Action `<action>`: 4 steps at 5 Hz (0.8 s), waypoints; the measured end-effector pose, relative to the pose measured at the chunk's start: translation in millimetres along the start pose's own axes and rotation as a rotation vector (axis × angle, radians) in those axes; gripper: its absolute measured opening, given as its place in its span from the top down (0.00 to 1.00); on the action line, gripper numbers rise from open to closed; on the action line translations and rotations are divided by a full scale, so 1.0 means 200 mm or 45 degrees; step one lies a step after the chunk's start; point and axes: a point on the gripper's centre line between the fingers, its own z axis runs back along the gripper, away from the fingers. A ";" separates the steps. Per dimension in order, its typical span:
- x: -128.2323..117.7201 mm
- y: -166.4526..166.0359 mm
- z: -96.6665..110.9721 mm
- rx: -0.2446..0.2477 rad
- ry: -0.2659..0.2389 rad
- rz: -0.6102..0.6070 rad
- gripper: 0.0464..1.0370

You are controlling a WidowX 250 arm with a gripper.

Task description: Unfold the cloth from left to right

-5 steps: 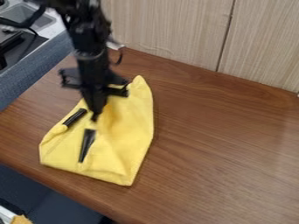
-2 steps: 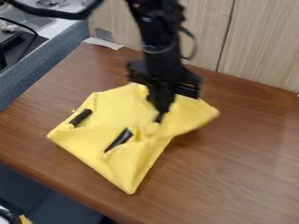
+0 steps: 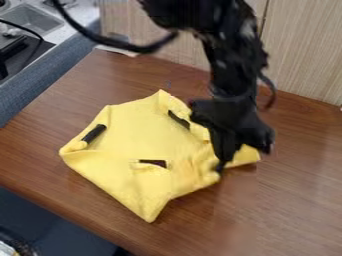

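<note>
Pinching a gathered fold at the right part of the yellow cloth (image 3: 143, 132), the black hand (image 3: 219, 168) points down, its tips close together and low over the fabric. Grip itself half hidden in creases; take the pinch as your likely reading. Cloth lies on the wooden worktop (image 3: 287, 205), left of centre, one corner toward the front edge, a short flap (image 3: 247, 156) sticking out beyond the hand. Left and middle look fairly open; the right is bunched, so the spread is, in your judgement, well along but unfinished.

Risks to note. Hold looks shallow: a quick pull could slip the fold and leave you a crumpled ridge. Pull too far and, with nothing pinning the left side, the whole sheet may slide instead of opening. Release too low and the tips may snag, dragging the flap back under. Dark strips (image 3: 94, 134) sit by the folds; if loose, they could catch or shift as you tug.
</note>
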 end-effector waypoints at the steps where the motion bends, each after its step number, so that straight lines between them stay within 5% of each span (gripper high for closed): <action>1: -0.03 -0.08 -0.11 -0.041 0.019 -0.025 0.99; 2: -0.06 -0.13 -0.18 -0.044 0.060 -0.078 0.97; 3: -0.07 -0.16 -0.19 -0.032 0.083 -0.113 0.82; 4: -0.10 -0.16 -0.18 -0.017 0.107 -0.116 0.55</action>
